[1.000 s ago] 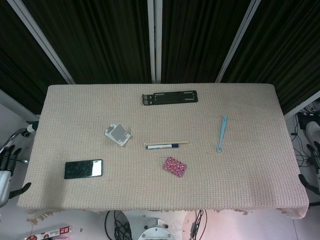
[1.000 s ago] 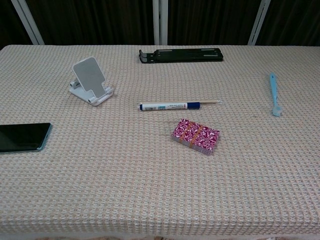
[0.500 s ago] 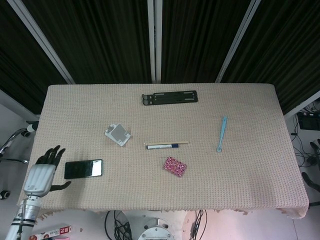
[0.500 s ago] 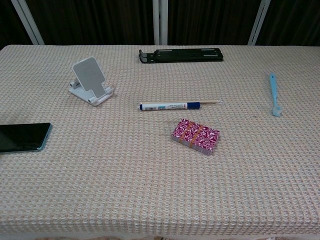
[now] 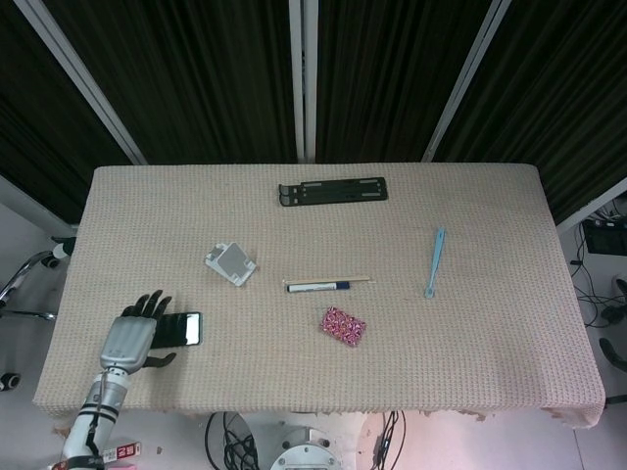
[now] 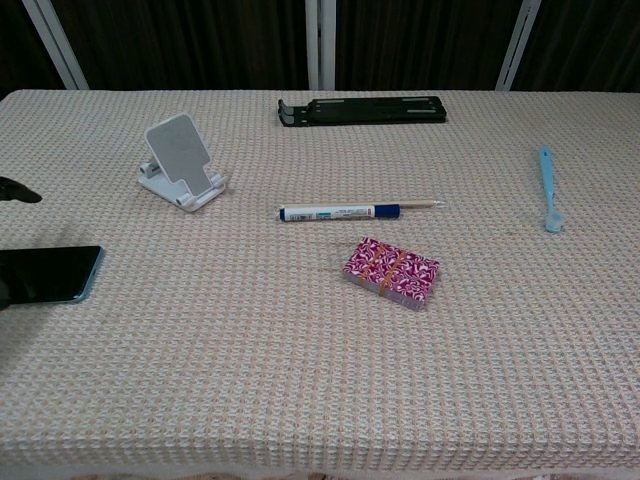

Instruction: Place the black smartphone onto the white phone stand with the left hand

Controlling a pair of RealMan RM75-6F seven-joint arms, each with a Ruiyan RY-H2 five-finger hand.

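The black smartphone (image 5: 187,329) lies flat, screen up, near the table's front left corner; the chest view shows the smartphone (image 6: 48,273) at its left edge. My left hand (image 5: 131,338) reaches over the table's front edge with its fingers spread, and it covers the phone's left part in the head view. Whether it touches the phone I cannot tell. One dark fingertip (image 6: 18,190) pokes into the chest view. The white phone stand (image 5: 231,262) stands upright behind and to the right of the phone, also seen as the stand (image 6: 181,160) in the chest view. The head view shows part of my right hand at its right edge.
A blue-and-white pen (image 5: 318,286) and a pink patterned card pack (image 5: 344,325) lie mid-table. A black folded holder (image 5: 333,190) sits at the back. A light blue toothbrush (image 5: 433,262) lies to the right. The cloth-covered table (image 5: 470,372) ends close to the phone's left.
My left hand has come down from beside the table's left edge and moved right over the phone's left end. The phone and the stand have not moved.
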